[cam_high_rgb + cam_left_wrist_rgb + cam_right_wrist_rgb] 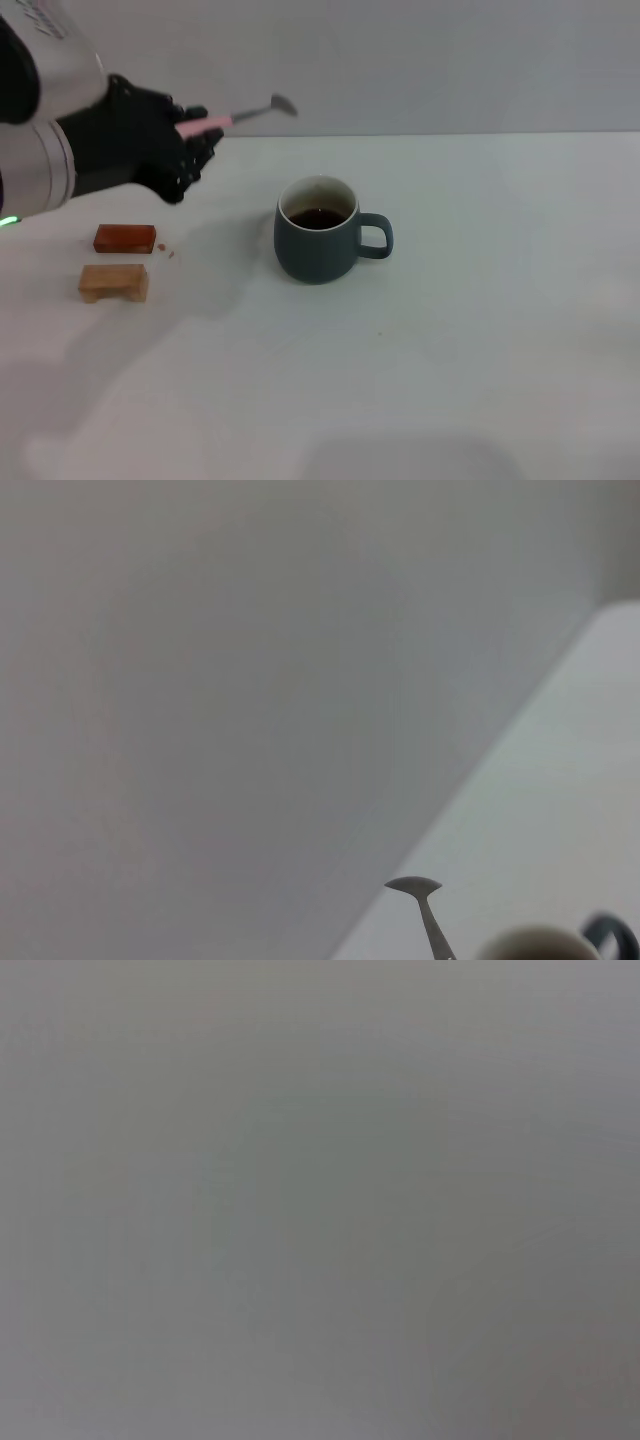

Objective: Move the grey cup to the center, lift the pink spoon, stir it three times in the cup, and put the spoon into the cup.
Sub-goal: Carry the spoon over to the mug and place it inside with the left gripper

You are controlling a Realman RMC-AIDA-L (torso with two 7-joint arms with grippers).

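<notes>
The grey cup (pixel 318 243) stands near the middle of the white table, handle pointing right, with dark liquid inside. My left gripper (pixel 196 133) is raised at the upper left, above and left of the cup, shut on the pink spoon (pixel 245 114). The spoon's pink handle sits in the fingers and its grey metal bowl points right, in the air. In the left wrist view the spoon's bowl (pixel 414 886) shows, with the cup's rim (pixel 535 944) at the edge. The right gripper is out of view.
A red-brown block (pixel 125 238) and a tan wooden block (pixel 114 282) lie at the left, below my left arm. The white table (pixel 480 330) stretches right and forward of the cup. The right wrist view shows only plain grey.
</notes>
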